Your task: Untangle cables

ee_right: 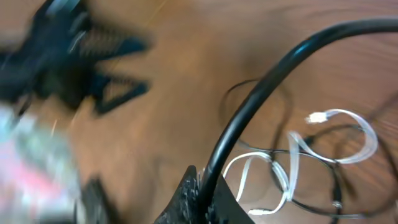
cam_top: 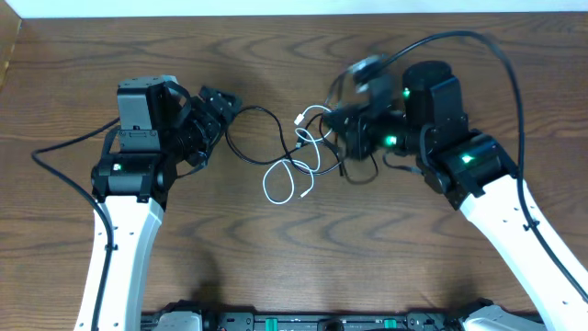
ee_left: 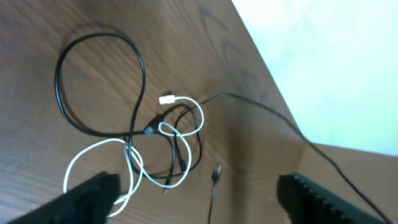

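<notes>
1. Brown wood-grain table (cam_top: 294, 267) carries the cables (ee_left: 163, 127) near its centre. They are knotted into one loose tangle between the two arms.
2. In the overhead view the tangle's long axis runs roughly from 1 o'clock, where the white plug (ee_left: 166, 99) lies, to 7 o'clock, where the white cable (cam_top: 268, 188) loops out.
3. A black loop (ee_left: 57, 84) spreads from the knot toward 9 to 10 o'clock. Another thin black cord (ee_left: 261, 111) trails off from the knot on its own.
4. The left end effector (cam_top: 220, 108) is released: its wrist view shows both fingers spread wide, with nothing between them. The tangle lies at about its 3 o'clock in the overhead view, with the black loop's near edge just beside the fingertips.
5. The right end effector (cam_top: 347, 124) is blurred. It sits at the 3 o'clock edge of the tangle, close to the knot. It is clenched, but I cannot tell whether it has a cord.
6. Its wrist view is also smeared, and a black cord crosses in front of the tangle.
7. My judgement is that the right arm is nearer the knot and the left is nearer the free black loop. The separating pull would therefore run along the 9-to-3 line, across the tangle's long axis.
</notes>
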